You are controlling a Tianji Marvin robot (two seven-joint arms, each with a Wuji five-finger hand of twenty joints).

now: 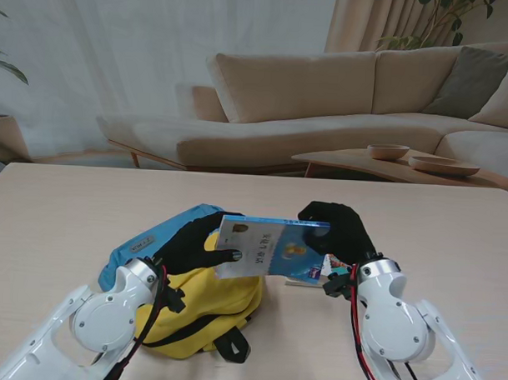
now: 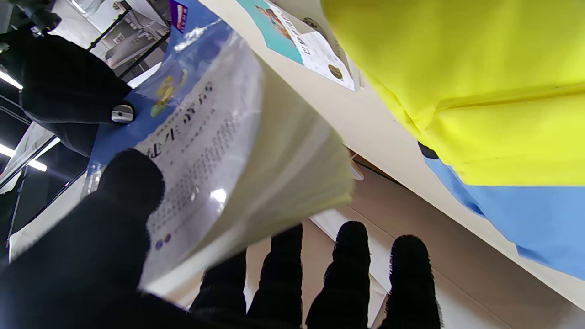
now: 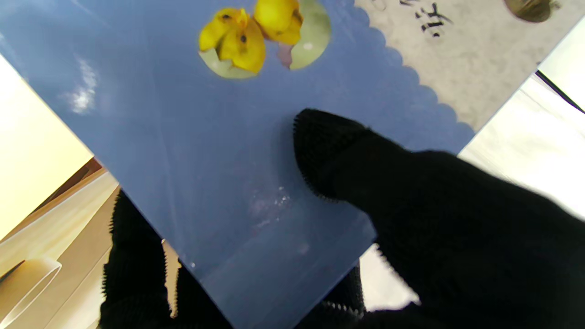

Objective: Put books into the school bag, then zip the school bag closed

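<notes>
Yellow and blue fabric marks the school bag (image 1: 201, 309), slumped on the wooden table (image 1: 61, 217) to my left; I cannot tell whether anything lies inside it. From the stand view, my black-gloved right hand holds one blue book (image 1: 269, 247) in the air, over the bag's right part. My left hand (image 1: 194, 242) is closing around its left end, my right hand (image 1: 340, 233) pinches its right end. Another book (image 1: 311, 274) lies flat on the table under the raised one.

At the left wrist, the thumb (image 2: 130, 180) is over the cover (image 2: 196, 151) while the fingers (image 2: 349, 269) stay open beyond the pages; the bag (image 2: 457, 68) sits just beside.

At the right wrist, my thumb (image 3: 329, 151) clamps the blue cover (image 3: 183, 137), fingers (image 3: 132, 265) under it.
</notes>
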